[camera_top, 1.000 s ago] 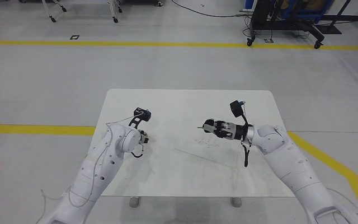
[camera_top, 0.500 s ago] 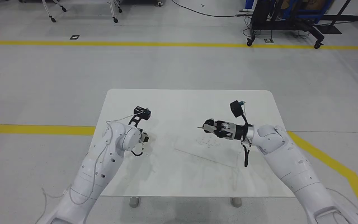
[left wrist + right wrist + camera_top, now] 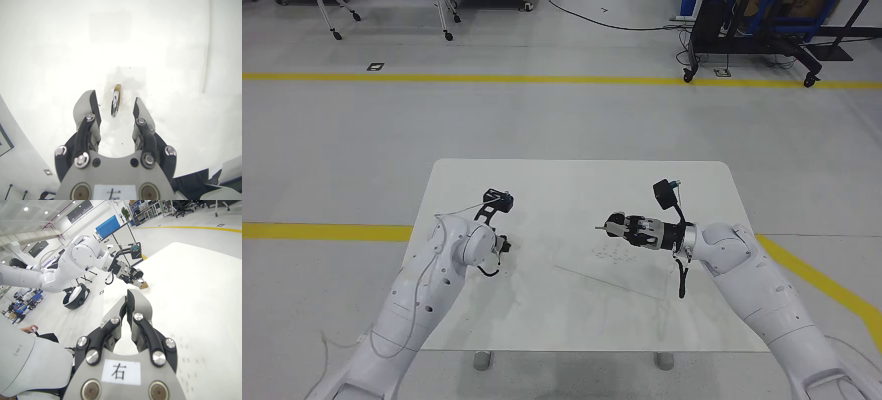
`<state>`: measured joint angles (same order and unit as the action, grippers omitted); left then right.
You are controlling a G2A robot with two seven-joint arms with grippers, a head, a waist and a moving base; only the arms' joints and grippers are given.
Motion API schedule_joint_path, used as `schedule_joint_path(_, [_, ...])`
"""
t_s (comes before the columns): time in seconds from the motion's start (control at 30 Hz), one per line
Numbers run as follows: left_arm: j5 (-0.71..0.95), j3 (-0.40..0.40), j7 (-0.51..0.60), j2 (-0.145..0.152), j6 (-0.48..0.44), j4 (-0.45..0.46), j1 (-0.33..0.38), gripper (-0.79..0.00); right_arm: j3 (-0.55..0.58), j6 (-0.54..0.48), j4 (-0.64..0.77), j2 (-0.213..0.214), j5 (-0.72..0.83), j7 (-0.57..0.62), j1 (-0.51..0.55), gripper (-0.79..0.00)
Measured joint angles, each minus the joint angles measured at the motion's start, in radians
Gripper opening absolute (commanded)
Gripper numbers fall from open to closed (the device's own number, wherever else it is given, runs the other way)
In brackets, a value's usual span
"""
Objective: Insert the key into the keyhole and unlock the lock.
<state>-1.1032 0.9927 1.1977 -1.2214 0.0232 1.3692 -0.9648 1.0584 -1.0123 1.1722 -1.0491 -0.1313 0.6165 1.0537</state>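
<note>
The white desk (image 3: 572,180) takes up the middle of the top view, with an arm coming in from each lower corner. The left pincer (image 3: 115,98) sits left of centre in that view. Its jaws are spread wide and grip nothing, one to each side of the lock (image 3: 115,100) without touching it. The right pincer (image 3: 614,226), right of centre and well apart from the lock, is pressed closed. A thin sliver, seemingly the key (image 3: 599,228), sticks out of its tip.

The lock is a small brass padlock resting on the desk. From the left wrist it appears edge-on, with its long axis running away from the palm, chrome shackle nearest and brass body beyond. It is probably rigid, dense for its size and smooth. The flat brass faces look like a surer hold than the rounded, slippery shackle. I cannot see the keyhole.

The key is likely stiff, light and apt to pivot between the pads. It points toward frame left, at the lock, and lies roughly level.
</note>
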Motion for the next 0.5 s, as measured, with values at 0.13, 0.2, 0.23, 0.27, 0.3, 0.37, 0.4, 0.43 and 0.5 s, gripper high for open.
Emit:
schedule_joint_path(0.13, [-0.003,-0.011,0.008,-0.005,-0.004,-0.019,0.016,-0.785,0.000,0.000,0.000,0.000,0.000,0.000,0.000,-0.785])
schedule_joint_path(0.2, [-0.006,-0.016,0.021,-0.007,-0.005,-0.028,0.023,-0.785,0.000,0.000,0.000,0.000,0.000,0.000,0.000,-0.785])
schedule_joint_path(0.23, [-0.008,-0.017,0.027,-0.007,-0.005,-0.032,0.026,-0.785,0.000,0.000,0.000,0.000,0.000,0.000,0.000,-0.785])
schedule_joint_path(0.27, [-0.011,-0.018,0.030,-0.008,-0.005,-0.037,0.029,-0.785,0.000,0.000,0.000,0.000,0.000,0.000,0.000,-0.785])
schedule_joint_path(0.3, [-0.012,-0.018,0.030,-0.009,-0.005,-0.040,0.030,-0.785,0.000,0.000,0.000,0.000,0.000,0.000,0.000,-0.785])
schedule_joint_path(0.37, [-0.012,-0.018,0.026,-0.010,-0.006,-0.044,0.032,-0.785,0.000,0.000,0.000,0.000,0.000,0.000,0.000,-0.785])
schedule_joint_path(0.4, [-0.012,-0.017,0.023,-0.010,-0.007,-0.043,0.032,-0.785,0.000,0.000,0.000,0.000,0.000,0.000,0.000,-0.785])
schedule_joint_path(0.43, [-0.010,-0.016,0.016,-0.011,-0.009,-0.041,0.032,-0.785,0.000,0.000,0.000,0.000,0.000,0.000,0.000,-0.785])
schedule_joint_path(0.5, [0.004,-0.010,-0.012,-0.011,-0.016,-0.030,0.028,-0.785,0.000,0.000,0.000,0.000,0.000,0.000,0.000,-0.785])
